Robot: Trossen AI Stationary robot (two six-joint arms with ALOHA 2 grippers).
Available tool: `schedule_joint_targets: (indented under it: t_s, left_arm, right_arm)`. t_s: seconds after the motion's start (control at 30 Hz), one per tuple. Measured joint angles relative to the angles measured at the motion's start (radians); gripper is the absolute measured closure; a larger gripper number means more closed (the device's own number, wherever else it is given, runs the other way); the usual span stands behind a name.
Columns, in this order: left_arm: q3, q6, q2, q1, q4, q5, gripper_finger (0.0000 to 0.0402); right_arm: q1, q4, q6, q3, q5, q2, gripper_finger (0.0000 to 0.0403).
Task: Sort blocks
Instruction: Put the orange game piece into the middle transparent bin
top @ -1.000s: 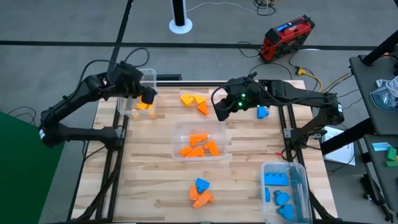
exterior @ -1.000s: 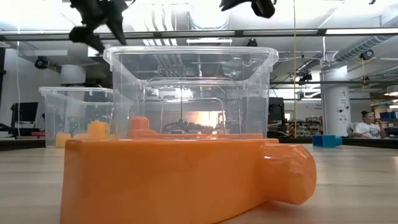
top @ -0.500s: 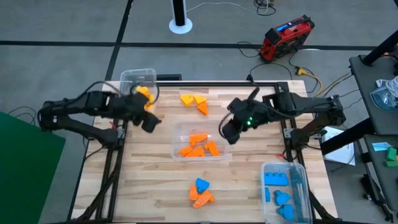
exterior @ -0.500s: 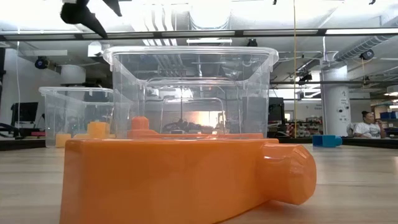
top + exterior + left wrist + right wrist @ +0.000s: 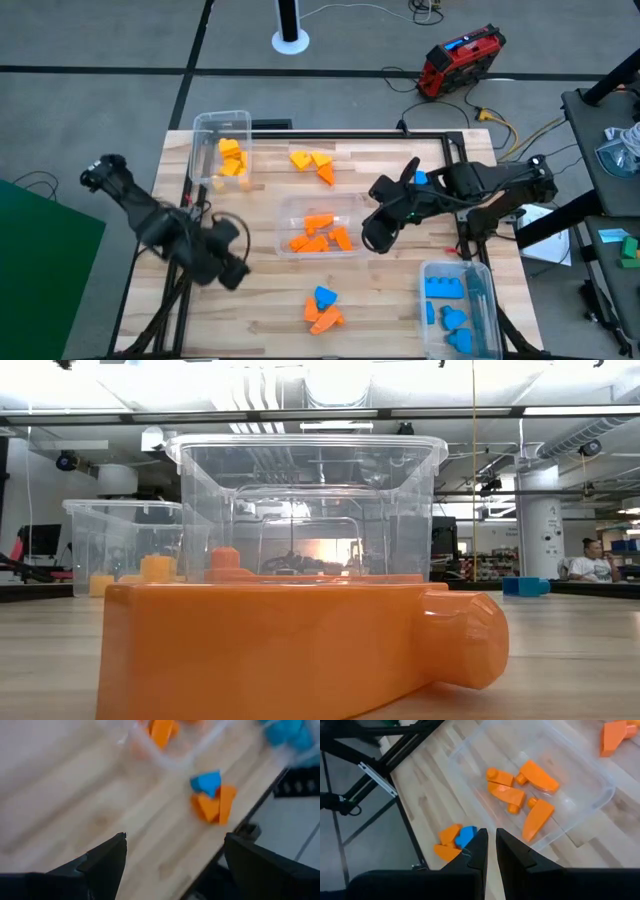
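Note:
Orange blocks (image 5: 320,232) lie in the clear middle bin (image 5: 285,212). Yellow blocks (image 5: 232,158) sit in the far-left bin, and blue blocks (image 5: 452,305) in the near-right bin. Loose yellow and orange blocks (image 5: 312,163) lie at the far edge. A blue block and orange ones form a pile (image 5: 322,308) near the front; the low view looks at it from close up (image 5: 300,645). My left gripper (image 5: 233,270) hovers open over the near left of the table (image 5: 175,840). My right gripper (image 5: 373,240) is shut, beside the middle bin's right end (image 5: 491,840).
One blue block (image 5: 421,180) lies at the far right, behind my right arm. Bare wood lies between the middle bin and the front pile. A red device (image 5: 460,60) and cables are on the floor beyond the table. A person (image 5: 596,560) sits far off in the room.
My left gripper has swung from the far-left bin toward the table's near edge, ending over the near left. My right gripper has moved from the far side toward the near edge, to the right end of the middle bin.

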Motion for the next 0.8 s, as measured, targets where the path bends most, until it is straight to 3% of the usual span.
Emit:
schedule_joint_targets:
  t_s: [0.17, 0.4, 0.8]
  left_arm:
    - [0.059, -0.089, 0.098, -0.131, -0.014, 0.045, 0.0102]
    - [0.173, 0.006, 0.242, -0.249, -0.010, 0.057, 0.0112]
    - [0.197, 0.024, 0.390, -0.283, 0.066, -0.040, 0.0163]
  right_arm:
    - [0.013, 0.000, 0.038, 0.000, 0.001, 0.000, 0.0374]
    - [0.034, 0.001, 0.143, 0.000, -0.001, 0.000, 0.0374]
    - [0.157, 0.006, 0.317, 0.019, 0.008, 0.012, 0.0374]
